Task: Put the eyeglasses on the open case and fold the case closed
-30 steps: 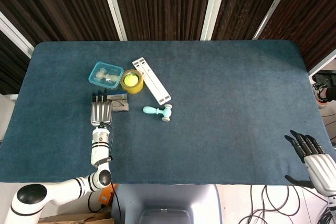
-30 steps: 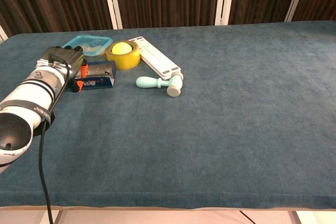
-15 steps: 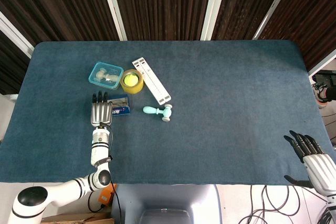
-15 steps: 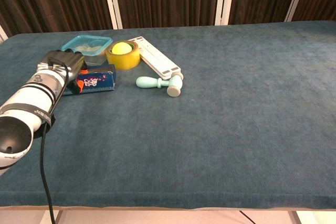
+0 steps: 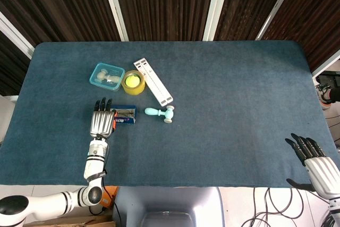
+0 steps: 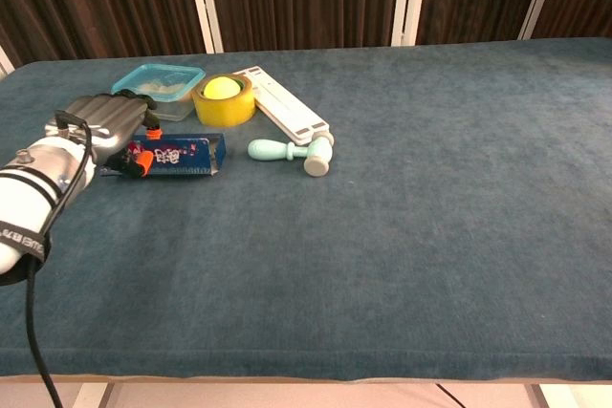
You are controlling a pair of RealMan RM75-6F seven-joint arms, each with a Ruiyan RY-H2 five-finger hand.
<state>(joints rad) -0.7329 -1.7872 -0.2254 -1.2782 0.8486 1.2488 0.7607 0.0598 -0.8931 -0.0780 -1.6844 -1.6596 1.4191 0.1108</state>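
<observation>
The eyeglass case [image 5: 125, 117] is a blue patterned box lying partly open at the table's left, also seen in the chest view [image 6: 180, 155]. Eyeglasses show inside it in the head view. My left hand [image 5: 102, 123] lies palm down with its fingers stretched out, right against the case's left end. In the chest view that left hand [image 6: 103, 127] has its orange-tipped thumb touching that end of the case. Whether it grips the case is unclear. My right hand [image 5: 317, 164] hangs off the table's near right corner, fingers spread and holding nothing.
Behind the case stand a teal lidded container [image 5: 107, 76] and a yellow tape roll [image 5: 133, 82] with a ball in it. A white slatted bar [image 5: 153, 82] lies diagonally, and a mint-green handled tool [image 5: 160, 113] lies just right of the case.
The case, lying open with its grey inside up a second ago, is now only partly open, its lid raised. It has shifted slightly right and toward me as my left hand drew back. The right hand barely moved.
</observation>
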